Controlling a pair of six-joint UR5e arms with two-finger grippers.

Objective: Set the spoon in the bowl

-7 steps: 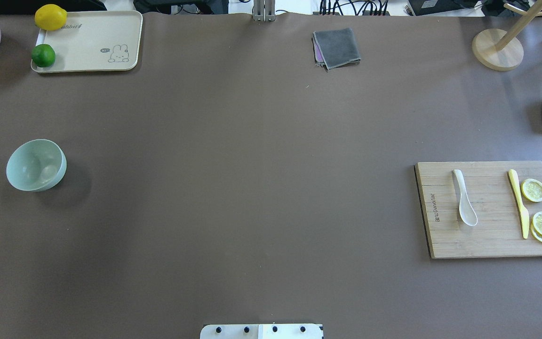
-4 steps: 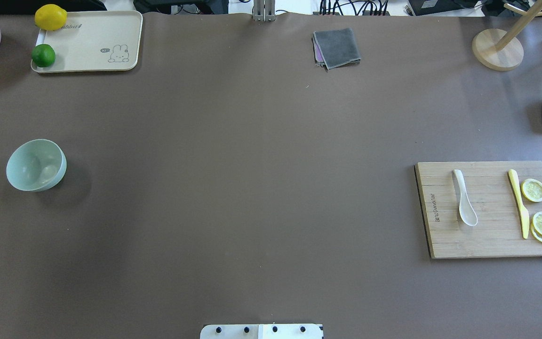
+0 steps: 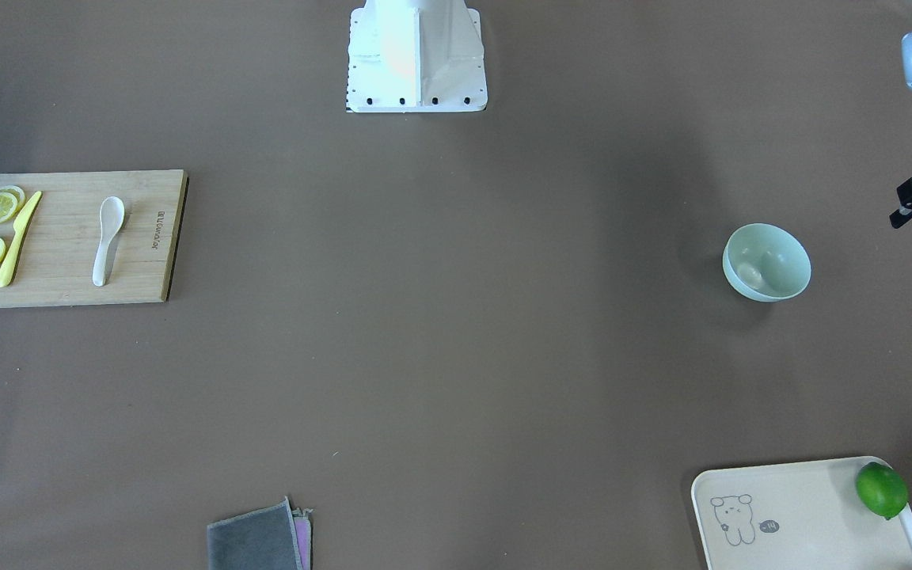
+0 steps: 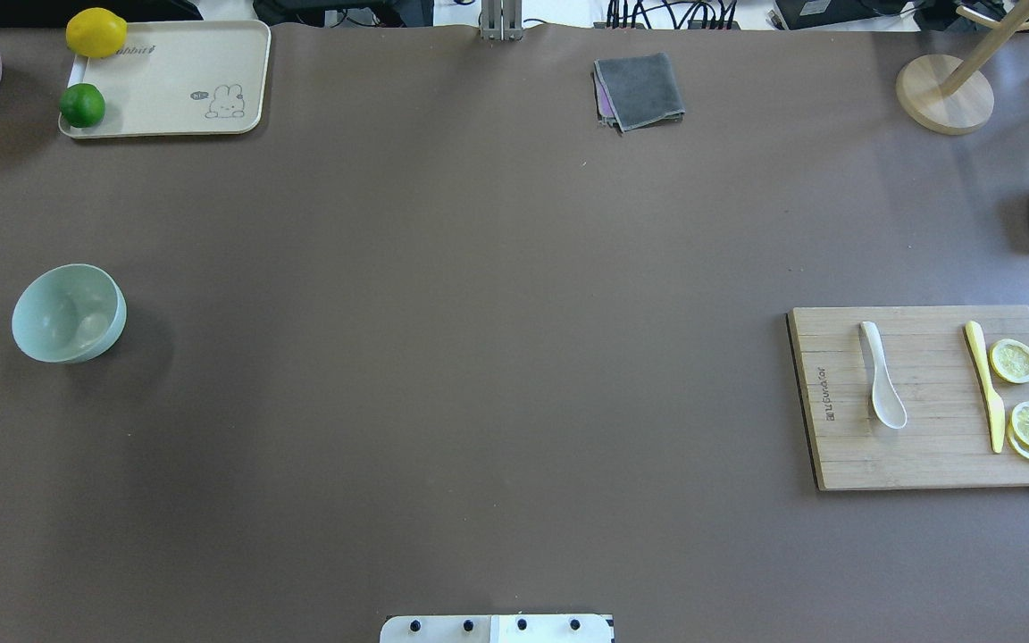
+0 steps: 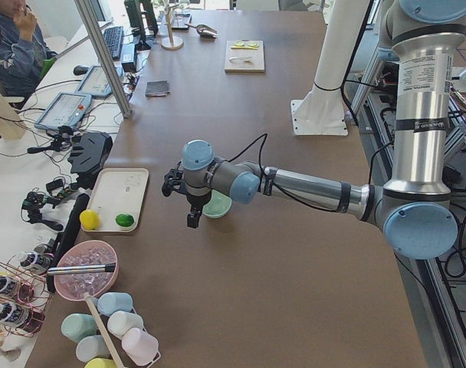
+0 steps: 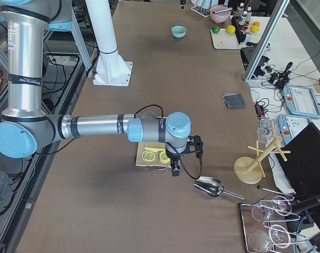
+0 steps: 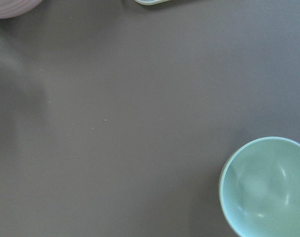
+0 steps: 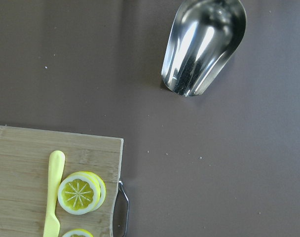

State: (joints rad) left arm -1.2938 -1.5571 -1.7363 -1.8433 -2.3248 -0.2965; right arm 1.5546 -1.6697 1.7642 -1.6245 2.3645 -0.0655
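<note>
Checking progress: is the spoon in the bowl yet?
Out. The spoon lies on the cutting board; the bowl stands empty across the table.

Brightly and evenly lit from above, diffuse throughout. In the overhead view, just a soft, blurred shadow toward 4 o'clock of the bowl (image 4: 69, 313) and a thin dark line along the 9 o'clock edge of the cutting board (image 4: 930, 455). Faintly mottled with broad dim patches over the matte brown table (image 4: 479, 313), darkest toward 8 o'clock. Blown out to white at 12 o'clock, past the table's far edge. Streaked with hard white reflections on the metal scoop (image 8: 202, 47) in the right wrist view, otherwise sharp. Slightly soft in the left wrist view, with pale highlights inside the bowl. Crisp in both side views.
</note>
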